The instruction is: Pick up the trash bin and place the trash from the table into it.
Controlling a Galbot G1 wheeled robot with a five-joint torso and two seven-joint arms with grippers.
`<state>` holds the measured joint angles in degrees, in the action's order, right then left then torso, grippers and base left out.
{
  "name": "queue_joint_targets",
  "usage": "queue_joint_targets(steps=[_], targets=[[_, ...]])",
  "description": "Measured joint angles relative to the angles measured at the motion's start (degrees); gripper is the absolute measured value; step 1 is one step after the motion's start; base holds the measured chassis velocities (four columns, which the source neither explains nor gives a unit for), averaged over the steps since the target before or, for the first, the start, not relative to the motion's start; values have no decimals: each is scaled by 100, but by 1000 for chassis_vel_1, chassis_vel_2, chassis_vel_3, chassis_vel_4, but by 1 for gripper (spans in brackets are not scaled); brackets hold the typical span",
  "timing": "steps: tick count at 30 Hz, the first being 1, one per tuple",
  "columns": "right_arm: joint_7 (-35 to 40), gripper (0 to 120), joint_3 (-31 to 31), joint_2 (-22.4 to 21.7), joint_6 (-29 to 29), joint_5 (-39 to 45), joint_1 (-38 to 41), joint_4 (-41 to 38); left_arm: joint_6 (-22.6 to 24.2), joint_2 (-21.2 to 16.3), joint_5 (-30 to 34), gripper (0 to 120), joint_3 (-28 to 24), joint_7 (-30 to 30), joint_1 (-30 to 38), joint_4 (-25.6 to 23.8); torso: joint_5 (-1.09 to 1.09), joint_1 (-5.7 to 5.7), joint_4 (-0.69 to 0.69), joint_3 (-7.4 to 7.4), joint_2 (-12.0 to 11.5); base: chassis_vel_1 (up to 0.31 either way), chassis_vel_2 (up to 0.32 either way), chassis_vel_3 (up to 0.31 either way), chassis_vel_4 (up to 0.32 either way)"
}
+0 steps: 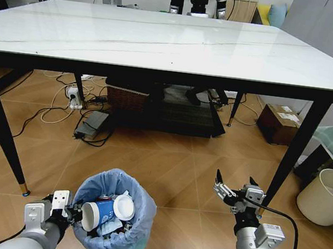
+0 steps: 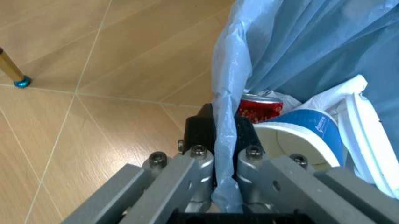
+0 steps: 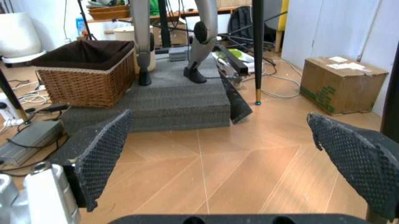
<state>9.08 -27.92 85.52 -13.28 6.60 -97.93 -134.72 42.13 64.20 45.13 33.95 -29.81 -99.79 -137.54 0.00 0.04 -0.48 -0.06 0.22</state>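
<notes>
At lower left the left gripper has its fingers clenched on the trash bin rim, cup inside; right gripper released; worktop looks cleared, so setting down seems next

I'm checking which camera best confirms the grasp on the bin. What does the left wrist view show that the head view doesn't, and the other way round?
Left wrist view alone: the left gripper seen close, its fingers pinching the trash bin's blue liner rim between them, and a red can plainly beside the cup.

Head view alone: the table with no litter on its top, the right gripper open and holding nothing above the floor, and a white bucket at the right.

Both: the bin, the blue-white paper cup lying in it, white trash around it, and the wooden floor.
</notes>
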Motion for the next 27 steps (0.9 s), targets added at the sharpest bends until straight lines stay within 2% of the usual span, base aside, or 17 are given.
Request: queue_joint_targets(steps=[9,13,20,27], targets=[[1,100,-2,-7,2,1,-10,0,0,29,30,0,19,-122,37,38,0,-2,0,2,-35,0,0,0,0],[2,100,-2,-9,3,2,-16,0,0,68,217,0,85,-350,76,98,1,-2,0,2,-28,0,0,0,0],[3,100,0,-12,12,2,-27,5,0,293,716,0,315,-1229,293,511,-1,-3,0,2,-7,0,0,0,0],[4,100,-1,-27,13,3,-42,1,-3,322,699,0,279,-1252,280,880,0,-3,1,2,5,0,0,0,0]])
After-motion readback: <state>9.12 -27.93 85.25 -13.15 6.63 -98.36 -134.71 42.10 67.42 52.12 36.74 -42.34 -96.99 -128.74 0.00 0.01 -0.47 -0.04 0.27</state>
